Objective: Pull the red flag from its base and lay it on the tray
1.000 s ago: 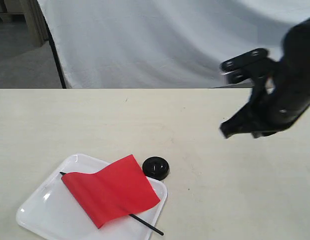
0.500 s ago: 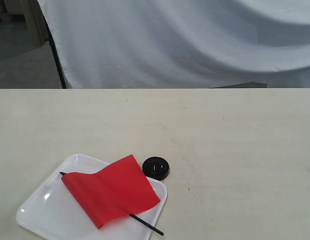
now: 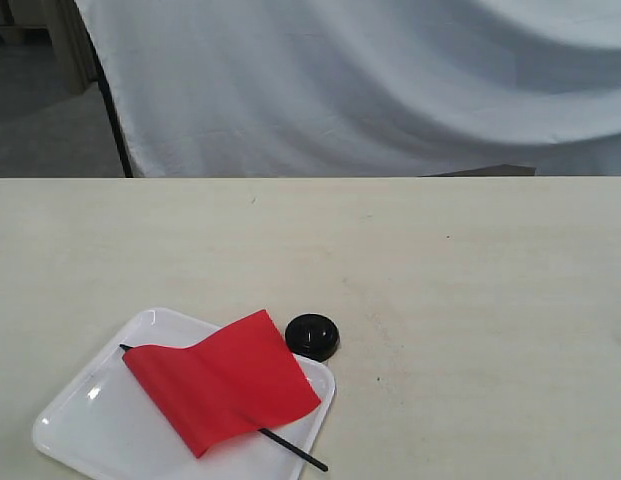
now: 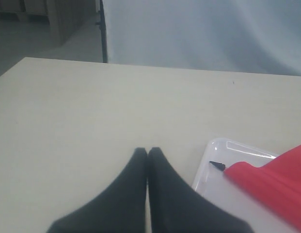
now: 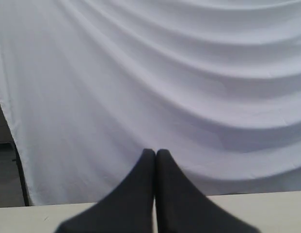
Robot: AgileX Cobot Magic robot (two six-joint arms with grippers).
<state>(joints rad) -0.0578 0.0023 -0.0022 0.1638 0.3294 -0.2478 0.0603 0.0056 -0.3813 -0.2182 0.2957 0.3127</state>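
Gone from the exterior view is the right arm, which we saw above the far right of the table (image 3: 470,280) a second ago; nothing else there has shifted.

We see the left gripper (image 4: 148,151) clenched, its two black fingers pressed tip to tip with nothing between them, held over bare tabletop. Near those fingers and off to one side lies a rounded corner of the white tray (image 4: 211,162). The pointed black tip of the flag's stick (image 4: 217,165) is aimed back towards the fingers.

The right gripper (image 5: 155,153) is likewise closed on nothing. Its fingers point at the draped white backdrop (image 5: 140,73), with only a strip of table edge beneath them.

The red flag (image 3: 225,385) lies flat on the tray, well apart from the right fingers, its cloth spread slantwise. The blunt end of the stick juts out past the near rim.

The round black base (image 3: 312,335) stands empty at the tray's far corner. We think it touches the rim, though the angle leaves us unsure.
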